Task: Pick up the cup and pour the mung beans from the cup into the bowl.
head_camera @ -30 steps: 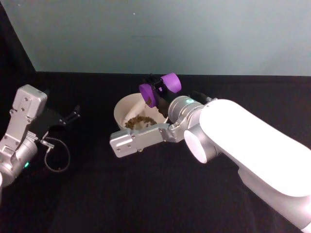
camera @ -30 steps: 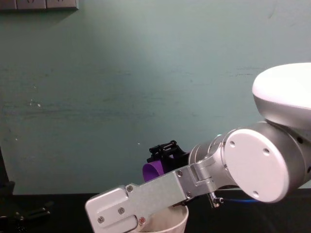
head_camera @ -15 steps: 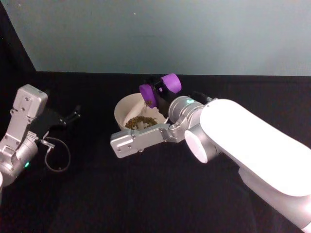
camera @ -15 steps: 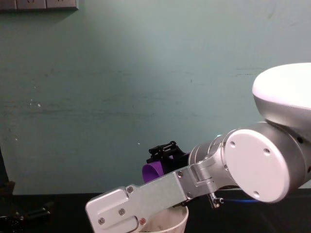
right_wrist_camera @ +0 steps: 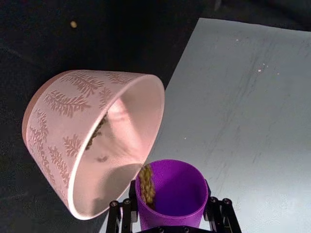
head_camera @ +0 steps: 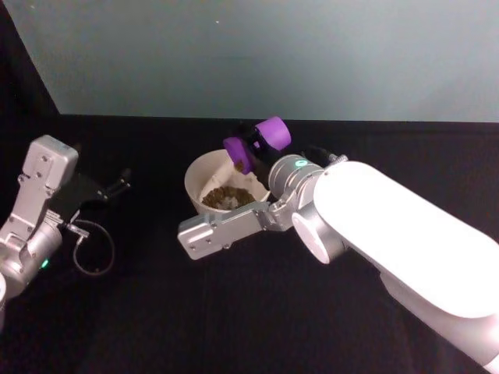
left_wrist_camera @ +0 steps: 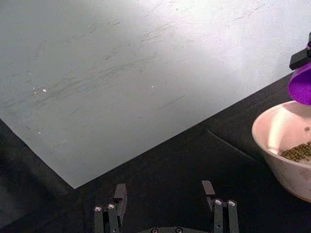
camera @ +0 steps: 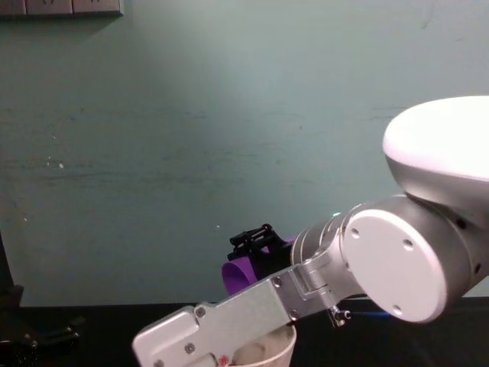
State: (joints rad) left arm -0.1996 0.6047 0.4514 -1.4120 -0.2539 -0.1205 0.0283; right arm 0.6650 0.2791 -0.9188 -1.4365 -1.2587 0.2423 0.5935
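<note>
The right gripper (head_camera: 253,142) is up over the middle of the black table (head_camera: 234,312), clenched on the purple cup (head_camera: 274,132). The cup is tipped hard over, its mouth aimed down at the far right rim of the bowl (head_camera: 201,168). From the head, a brown heap of mung beans (head_camera: 226,196) lies in the bottom of the bowl, and a dab of brown hangs at the cup's mouth.

The right wrist camera looks straight into the cup. A clump of beans clings to the lower lip, the purple wall behind it is bare, and a black finger (right_wrist_camera: 218,214) presses each side of the cup. This view also catches a fern-like pattern on the bowl's outer wall, which the head view does not give. A small pale speck (right_wrist_camera: 73,24) lies on the table well apart from the bowl.

From the chest, the right arm (camera: 397,267) looms large. The cup peeks out behind it, just above the bowl's rim, against the teal wall (camera: 229,115).

Over on the left, the left gripper (head_camera: 117,184) is parked low above the table, well apart from the bowl, with a loop of cable (head_camera: 93,253) beside its arm. Its own wrist view settles the fingers: spread wide, nothing between them. That view also has the bowl and the cup's mouth at its edge, farther off.
</note>
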